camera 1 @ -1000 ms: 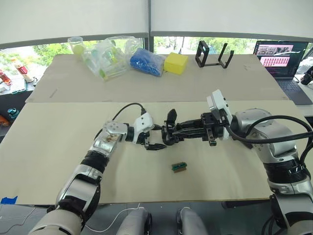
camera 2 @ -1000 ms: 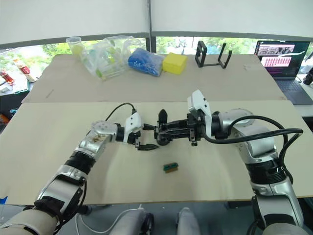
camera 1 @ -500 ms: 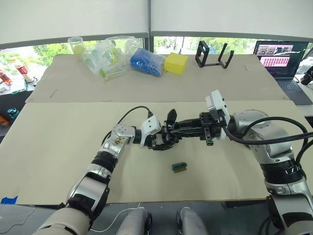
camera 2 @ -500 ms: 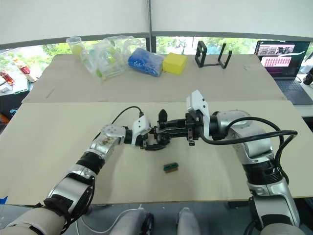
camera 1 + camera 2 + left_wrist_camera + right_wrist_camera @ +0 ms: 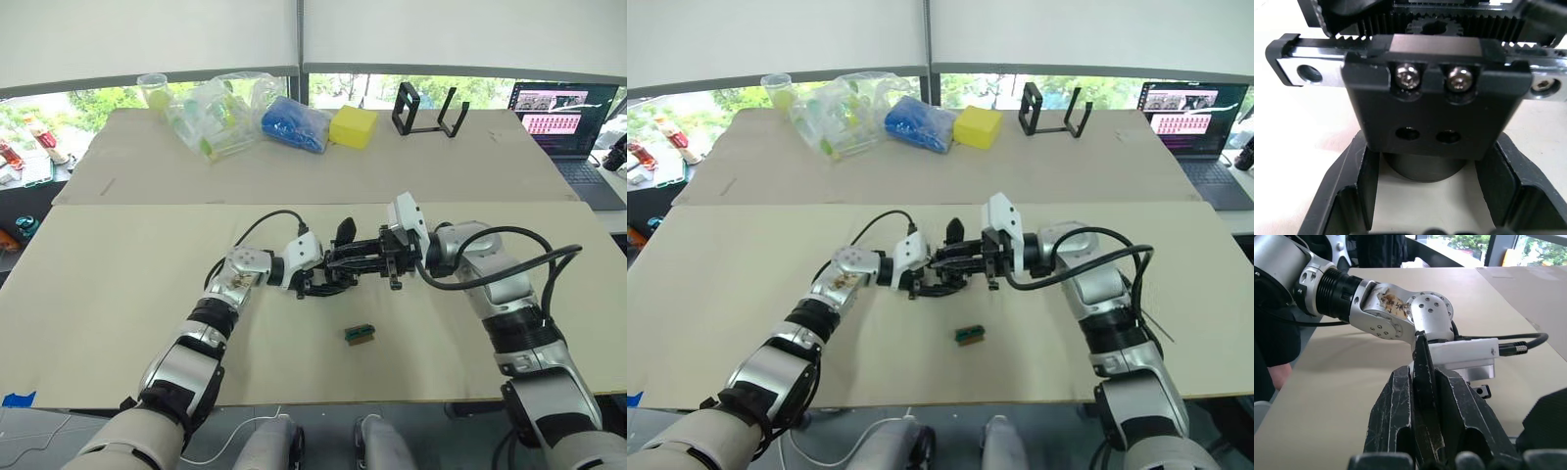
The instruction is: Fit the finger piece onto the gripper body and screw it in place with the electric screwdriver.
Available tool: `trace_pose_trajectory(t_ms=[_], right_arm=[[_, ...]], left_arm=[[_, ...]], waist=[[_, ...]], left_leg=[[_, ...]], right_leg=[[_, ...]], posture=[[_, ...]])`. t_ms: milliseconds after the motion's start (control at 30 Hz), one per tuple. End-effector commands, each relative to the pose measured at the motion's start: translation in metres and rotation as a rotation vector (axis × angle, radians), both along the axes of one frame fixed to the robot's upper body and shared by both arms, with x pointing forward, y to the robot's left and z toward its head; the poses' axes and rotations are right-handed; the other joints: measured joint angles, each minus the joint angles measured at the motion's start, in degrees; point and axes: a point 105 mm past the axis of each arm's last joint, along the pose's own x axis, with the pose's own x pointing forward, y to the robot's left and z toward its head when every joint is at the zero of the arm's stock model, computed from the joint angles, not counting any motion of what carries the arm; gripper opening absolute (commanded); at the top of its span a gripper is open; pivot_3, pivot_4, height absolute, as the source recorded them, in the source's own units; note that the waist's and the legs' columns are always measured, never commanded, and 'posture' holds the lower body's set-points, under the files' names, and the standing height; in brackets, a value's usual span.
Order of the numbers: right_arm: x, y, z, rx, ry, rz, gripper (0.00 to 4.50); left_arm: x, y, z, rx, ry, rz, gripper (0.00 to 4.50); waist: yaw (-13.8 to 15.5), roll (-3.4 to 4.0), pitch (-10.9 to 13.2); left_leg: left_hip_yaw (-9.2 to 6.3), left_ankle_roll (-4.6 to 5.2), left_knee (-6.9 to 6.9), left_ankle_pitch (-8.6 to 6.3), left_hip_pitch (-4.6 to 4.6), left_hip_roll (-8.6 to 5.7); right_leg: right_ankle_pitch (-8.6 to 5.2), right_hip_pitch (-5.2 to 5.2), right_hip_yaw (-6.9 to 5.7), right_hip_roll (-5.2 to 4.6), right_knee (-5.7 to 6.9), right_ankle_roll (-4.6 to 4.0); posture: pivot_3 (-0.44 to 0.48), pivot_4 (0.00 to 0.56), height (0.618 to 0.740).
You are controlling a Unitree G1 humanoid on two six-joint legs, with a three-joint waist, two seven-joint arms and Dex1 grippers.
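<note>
The finger piece (image 5: 1422, 396), clamped in the right gripper (image 5: 1425, 382), is being fitted onto the gripper body (image 5: 1427, 105), apparently braced between the left gripper's (image 5: 315, 284) parted fingers; careful alignment is needed next.

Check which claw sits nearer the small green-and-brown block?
Roughly equal, left slightly nearer. Left claw is just up-left of the green-and-brown block; right claw meets it there, a little farther back.

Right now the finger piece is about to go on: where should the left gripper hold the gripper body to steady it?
Probably by the round base of the gripper body, jaws straddling it from the left: that leaves its two empty screw holes clear.
</note>
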Motion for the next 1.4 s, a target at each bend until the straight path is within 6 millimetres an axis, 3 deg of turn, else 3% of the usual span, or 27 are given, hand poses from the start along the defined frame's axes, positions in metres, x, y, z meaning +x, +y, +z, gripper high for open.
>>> trace_pose_trajectory(t_ms=[33,600,933,1400], right_arm=[[0.001,0.001,0.007,0.002,-0.040,0.031,0.31],[0.009,-0.006,-0.020,-0.115,0.087,0.085,0.31],[0.015,-0.008,-0.022,-0.112,0.109,0.054,0.31],[0.000,0.006,-0.043,-0.143,0.166,0.111,0.31]], left_arm=[[-0.001,-0.002,0.002,0.009,-0.022,-0.022,2.28],[0.000,0.003,0.006,-0.003,-0.025,-0.021,2.28],[-0.002,0.003,0.007,-0.006,-0.024,-0.028,2.28],[-0.008,0.004,0.004,-0.007,-0.020,-0.043,2.28]], waist=[[-0.1,0.00,0.0],[-0.2,0.01,0.0],[-0.3,0.02,0.0],[-0.9,0.04,-0.1]], left_leg=[[0.00,0.00,0.00,0.00,0.00,0.00],[-0.01,-0.01,-0.01,0.00,0.03,0.00],[-0.01,-0.01,-0.01,-0.01,0.06,0.00],[-0.02,-0.02,-0.06,-0.01,0.13,0.01]], right_leg=[[0.00,0.00,0.00,0.00,0.00,0.00],[0.00,-0.03,-0.01,-0.01,0.10,0.00],[0.00,-0.03,0.00,-0.02,0.13,0.00],[0.00,-0.03,0.00,-0.03,0.17,0.00]], posture=[[0.000,0.150,0.740],[0.000,0.150,0.740],[0.000,0.150,0.740],[0.000,0.150,0.740]])
